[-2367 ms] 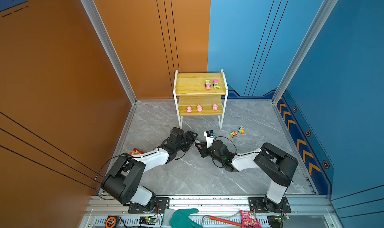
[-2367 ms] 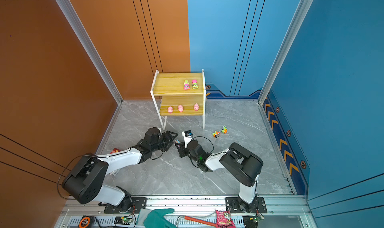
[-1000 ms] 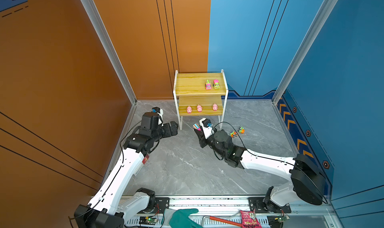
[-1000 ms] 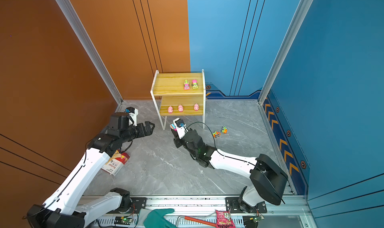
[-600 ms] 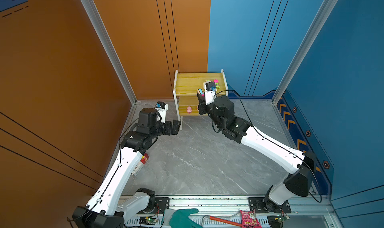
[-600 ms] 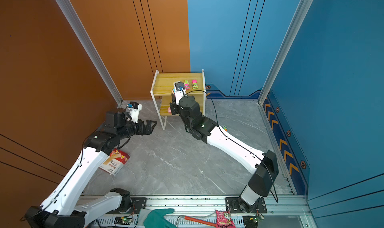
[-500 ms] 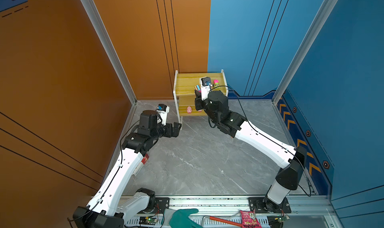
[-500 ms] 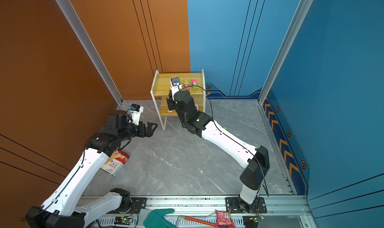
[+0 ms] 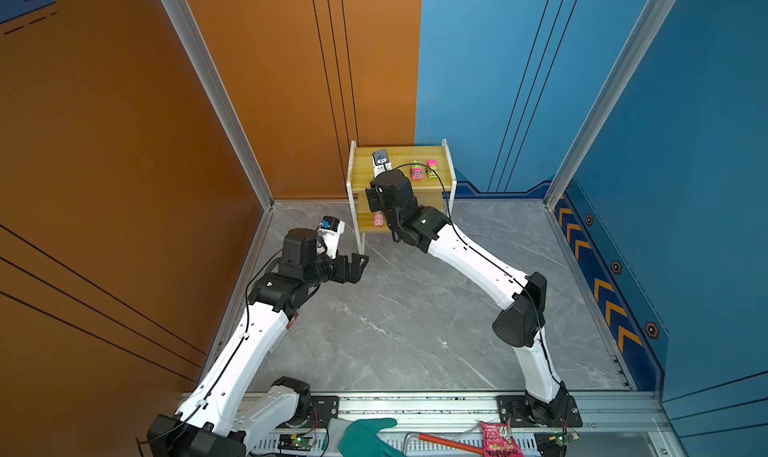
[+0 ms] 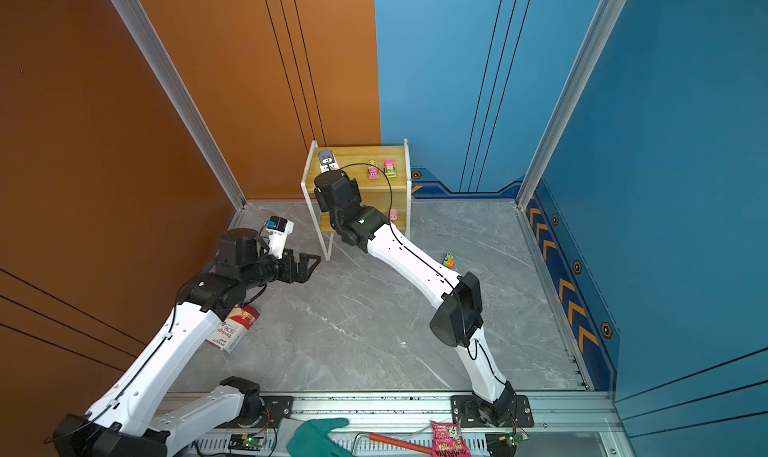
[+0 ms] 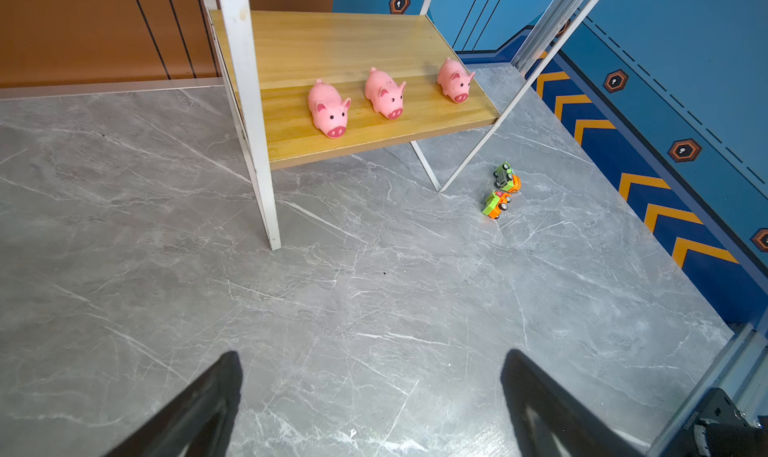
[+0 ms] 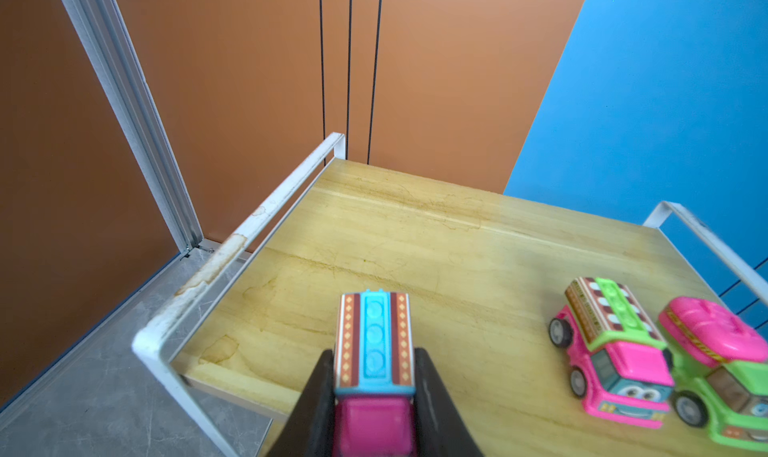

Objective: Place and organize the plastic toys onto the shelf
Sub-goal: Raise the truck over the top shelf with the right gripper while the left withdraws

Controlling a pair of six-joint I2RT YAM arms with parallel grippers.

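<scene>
the right fingers have come up off the worktop and now hang over the shelf, above the bare left half of its top board. they are closed narrow on a pink truck with a blue roof. the left fingers have swung aside and hover near the shelf's front left leg, spread wide and empty. i judge this is the third truck's placing, with only the lowering and release left.

trucks, five: two parked trucks side by side on the top board's right, the held one, and two loose trucks on the worktop just right of the shelf. pigs, three: all in a row on the lower board.
</scene>
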